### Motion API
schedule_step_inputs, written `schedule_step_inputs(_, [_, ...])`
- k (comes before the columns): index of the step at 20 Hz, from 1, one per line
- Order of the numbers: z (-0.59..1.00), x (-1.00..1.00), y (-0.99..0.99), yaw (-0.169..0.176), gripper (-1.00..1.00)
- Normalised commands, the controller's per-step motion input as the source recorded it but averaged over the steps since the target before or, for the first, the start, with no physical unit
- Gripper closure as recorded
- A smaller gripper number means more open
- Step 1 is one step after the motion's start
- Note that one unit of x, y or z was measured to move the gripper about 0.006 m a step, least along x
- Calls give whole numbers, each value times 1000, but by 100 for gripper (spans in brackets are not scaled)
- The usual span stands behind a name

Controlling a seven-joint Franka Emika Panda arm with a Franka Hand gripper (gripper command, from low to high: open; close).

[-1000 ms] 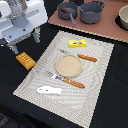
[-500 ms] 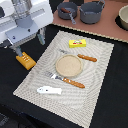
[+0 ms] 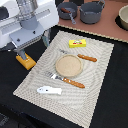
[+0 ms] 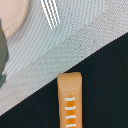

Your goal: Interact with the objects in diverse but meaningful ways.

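Note:
A golden bread loaf [image 3: 26,61] lies on the black table at the left edge of the striped mat [image 3: 102,75]. My gripper [image 3: 31,46] hangs well above the loaf, its fingers apart and holding nothing. The wrist view shows the loaf [image 4: 69,99] lying free on the dark surface, with the fork's tines [image 4: 50,12] and the plate's rim [image 4: 12,20] beyond it. On the mat are a tan plate [image 3: 67,64], a yellow butter block [image 3: 78,43], an orange-handled knife [image 3: 84,57], an orange-handled fork [image 3: 69,80] and a white fish [image 3: 49,90].
Two grey pots [image 3: 67,9] [image 3: 93,12] stand at the back on a brown surface. A bowl [image 3: 123,17] sits at the exterior view's far right. The arm's white body fills the upper part of the exterior view's left.
The gripper has risen slightly. None of the items on the mat have moved.

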Motion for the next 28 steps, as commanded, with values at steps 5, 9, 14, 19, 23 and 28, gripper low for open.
schedule_step_inputs(5, [306, 468, -323, 0, -100])
schedule_step_inputs(9, [251, 361, -291, 55, -100])
schedule_step_inputs(14, [113, 105, -227, 202, -100])
schedule_step_inputs(19, [88, 148, -309, 195, -100])
schedule_step_inputs(23, [134, 346, -418, 133, -100])
schedule_step_inputs(28, [162, 680, -545, 0, -100])
